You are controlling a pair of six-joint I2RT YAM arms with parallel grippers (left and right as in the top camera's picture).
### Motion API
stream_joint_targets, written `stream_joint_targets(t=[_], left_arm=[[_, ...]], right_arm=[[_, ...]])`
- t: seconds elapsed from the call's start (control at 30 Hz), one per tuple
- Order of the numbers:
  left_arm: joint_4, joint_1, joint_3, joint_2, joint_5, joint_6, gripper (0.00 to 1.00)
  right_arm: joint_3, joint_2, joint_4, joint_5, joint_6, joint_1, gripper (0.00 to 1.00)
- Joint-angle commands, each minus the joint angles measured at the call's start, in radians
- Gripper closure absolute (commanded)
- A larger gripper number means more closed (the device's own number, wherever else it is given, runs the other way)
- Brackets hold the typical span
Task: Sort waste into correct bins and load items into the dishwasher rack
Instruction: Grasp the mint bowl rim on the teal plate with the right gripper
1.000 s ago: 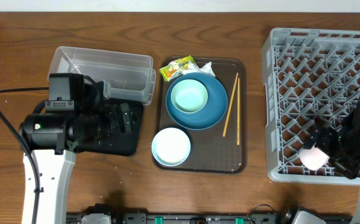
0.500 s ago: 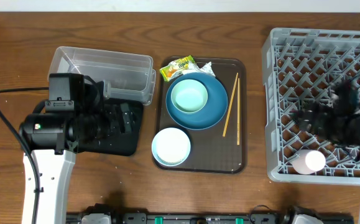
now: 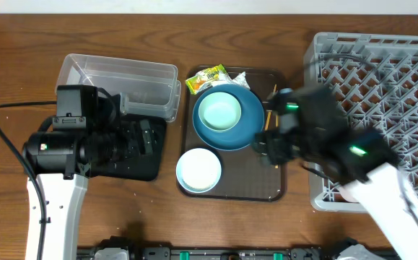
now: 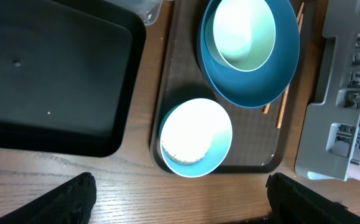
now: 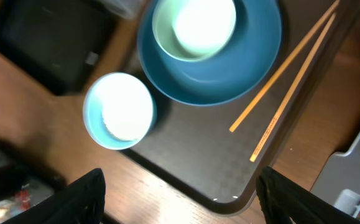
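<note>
Wooden chopsticks (image 5: 285,81) lie paired on the brown tray (image 3: 245,180) just right of the blue bowl (image 5: 217,81), their long axis slanting diagonally, ahead and right of the spread, empty right end effector (image 5: 180,183), the nearer arm's

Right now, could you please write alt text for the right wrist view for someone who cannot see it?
A mint-green bowl nested inside a large blue bowl on a brown tray, with two wooden chopsticks lying beside them and a white bowl at lower left.
</note>
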Motion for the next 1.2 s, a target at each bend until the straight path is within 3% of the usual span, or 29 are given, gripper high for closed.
stream_joint_targets(t=[0.0, 0.13, 0.3, 0.67, 0.93, 1.07, 1.17], left_arm=[[-0.003, -0.001, 0.016, -0.003, -0.013, 0.017, 0.10], [-0.003, -0.001, 0.016, -0.003, -0.013, 0.017, 0.10], [-0.002, -0.001, 0.016, -0.003, -0.013, 0.017, 0.10], [-0.003, -0.001, 0.016, -0.003, -0.013, 0.016, 0.10], [-0.003, -0.001, 0.016, -0.003, -0.013, 0.017, 0.10], [-0.003, -0.001, 0.016, -0.003, -0.013, 0.016, 0.10], [-0.003, -0.001, 0.016, -0.003, -0.013, 0.017, 0.10]], right_arm=[[0.005, 0.114, 0.047, 0.148, 0.145, 0.049, 0.27], [0.005, 0.228, 0.232, 0.103, 0.147, 0.053, 0.31], [0.005, 0.365, 0.411, 0.210, 0.203, 0.038, 0.41], [0.005, 0.610, 0.535, 0.138, 0.248, -0.005, 0.51], [0.005, 0.655, 0.538, 0.138, 0.278, -0.023, 0.75], [0.005, 0.650, 0.536, 0.140, 0.279, -0.046, 0.99], [0.005, 0.640, 0.529, 0.123, 0.278, -0.070, 0.99]])
